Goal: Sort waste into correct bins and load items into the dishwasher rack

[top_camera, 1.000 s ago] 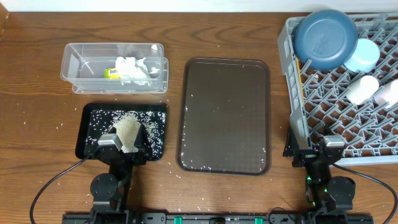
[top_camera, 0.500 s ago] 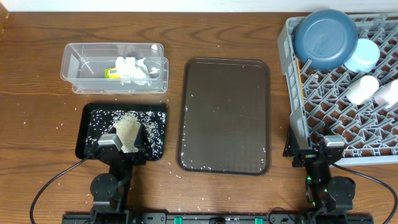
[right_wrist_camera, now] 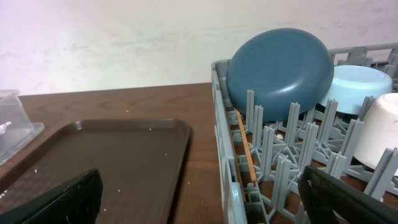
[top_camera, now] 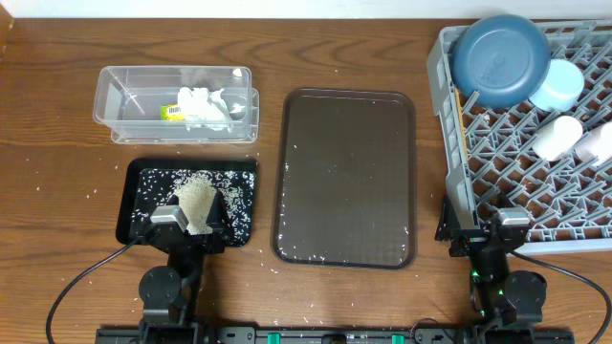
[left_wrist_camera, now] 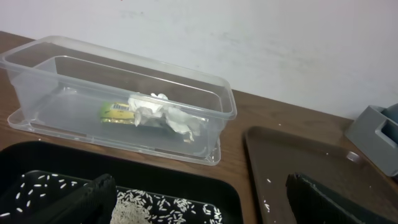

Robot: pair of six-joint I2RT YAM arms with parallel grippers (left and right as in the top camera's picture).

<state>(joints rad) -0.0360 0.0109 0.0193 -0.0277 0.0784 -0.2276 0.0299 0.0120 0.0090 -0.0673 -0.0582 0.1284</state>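
The clear box (top_camera: 115, 100) holds the yellow-green wrapper (top_camera: 172, 112) and the white napkin (top_camera: 206, 107); both also show in the left wrist view (left_wrist_camera: 163, 113). The black tray (top_camera: 134, 182) holds the rice heap (top_camera: 198, 204). The grey rack (top_camera: 497, 162) holds the dark-blue plate (top_camera: 500, 59), light-blue bowl (top_camera: 557, 83) and two white cups (top_camera: 557, 136). A chopstick (right_wrist_camera: 244, 144) lies along the rack's left wall. My left gripper (top_camera: 188, 227) is open and empty at the black tray's near edge. My right gripper (top_camera: 491, 229) is open and empty at the rack's near left corner.
A brown serving tray (top_camera: 346, 177) with a few stray rice grains lies between the bins and the rack. Loose grains are scattered on the wooden table around the black tray. A white wall stands behind the table.
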